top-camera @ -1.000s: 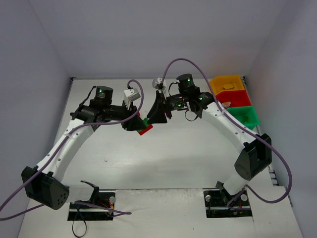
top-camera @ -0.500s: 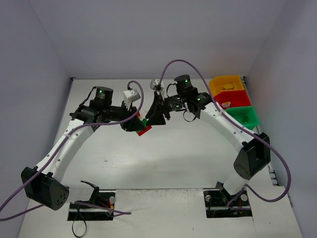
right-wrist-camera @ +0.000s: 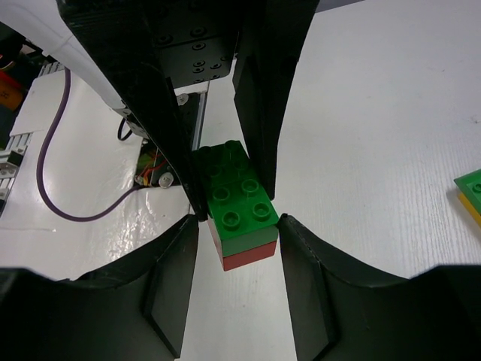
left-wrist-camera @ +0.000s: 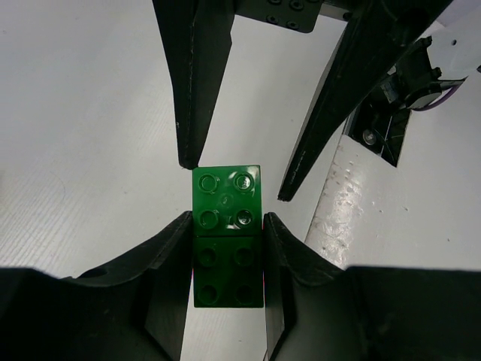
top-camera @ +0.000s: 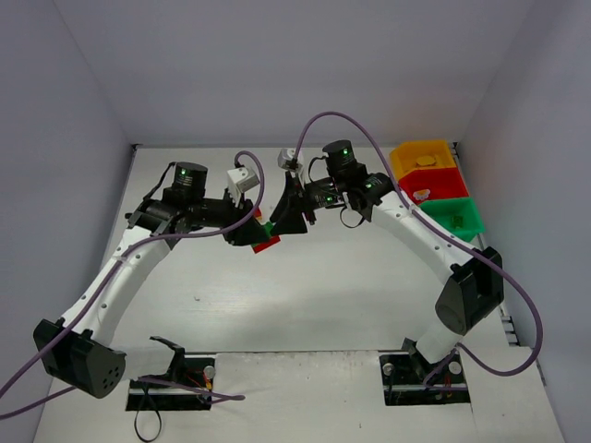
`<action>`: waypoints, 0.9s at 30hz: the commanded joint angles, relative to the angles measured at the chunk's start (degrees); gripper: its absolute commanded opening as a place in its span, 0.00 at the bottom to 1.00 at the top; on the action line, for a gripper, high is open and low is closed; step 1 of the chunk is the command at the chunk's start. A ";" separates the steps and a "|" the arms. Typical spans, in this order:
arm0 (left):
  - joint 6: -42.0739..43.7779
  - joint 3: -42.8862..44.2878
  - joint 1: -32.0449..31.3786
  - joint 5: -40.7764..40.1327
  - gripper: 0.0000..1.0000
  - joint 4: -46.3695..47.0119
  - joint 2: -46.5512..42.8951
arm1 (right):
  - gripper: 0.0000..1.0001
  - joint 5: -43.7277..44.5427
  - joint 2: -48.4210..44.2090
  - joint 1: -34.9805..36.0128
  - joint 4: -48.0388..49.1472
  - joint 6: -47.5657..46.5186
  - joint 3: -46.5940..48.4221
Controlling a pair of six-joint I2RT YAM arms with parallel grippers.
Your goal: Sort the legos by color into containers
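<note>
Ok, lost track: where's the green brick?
The green brick is mid-table in top view, atop a red brick, clamped by left fingers, right fingers straddling it.

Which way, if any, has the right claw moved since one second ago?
Yes. The right claw has shifted slightly left, away from the yellow-orange bin.

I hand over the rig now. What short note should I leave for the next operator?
Left gripper: jaws shut on the green-on-red stack, held at the centre.
Right gripper: jaws open, straddling its free end.
Yellow bin, red bin, green bin: far right, each seems to hold something.
Done: some pieces binned.
Left: split the stack, bin both bricks; also the green-on-yellow piece on the table.
</note>
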 commanded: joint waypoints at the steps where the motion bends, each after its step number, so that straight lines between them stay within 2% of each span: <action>1: 1.95 1.56 -1.45 4.02 0.00 8.34 -2.75 | 0.43 -2.23 1.52 2.70 1.83 0.55 1.75; 4: 1.95 1.21 -1.45 3.85 0.00 8.96 -3.19 | 0.51 -1.89 1.52 2.79 1.83 0.64 1.32; 6: 1.95 1.04 -1.36 3.94 0.00 9.14 -3.37 | 0.61 -0.92 1.43 2.79 1.83 0.55 0.96; 11: 1.95 0.16 -1.36 4.20 0.00 9.22 -3.81 | 0.62 -0.04 1.25 2.79 1.83 0.46 0.43; 14: 1.95 -0.37 -1.45 4.29 0.00 9.14 -4.07 | 0.49 -0.74 1.08 2.79 1.83 0.38 0.52; 16: 2.47 -0.37 -1.45 3.94 0.00 8.53 -4.25 | 0.49 -0.92 0.82 2.79 1.83 0.46 0.61; 19: 3.61 -0.55 -1.45 3.32 0.00 7.30 -4.25 | 0.52 -0.31 0.20 2.35 1.83 0.55 0.79; 21: 4.49 -0.72 -1.45 2.88 0.00 6.50 -4.07 | 0.58 -0.13 -0.32 2.00 1.75 0.64 0.79; 27: 5.46 -1.07 -1.45 3.67 0.00 5.80 -4.69 | 0.64 0.40 -1.29 0.15 1.48 0.99 0.52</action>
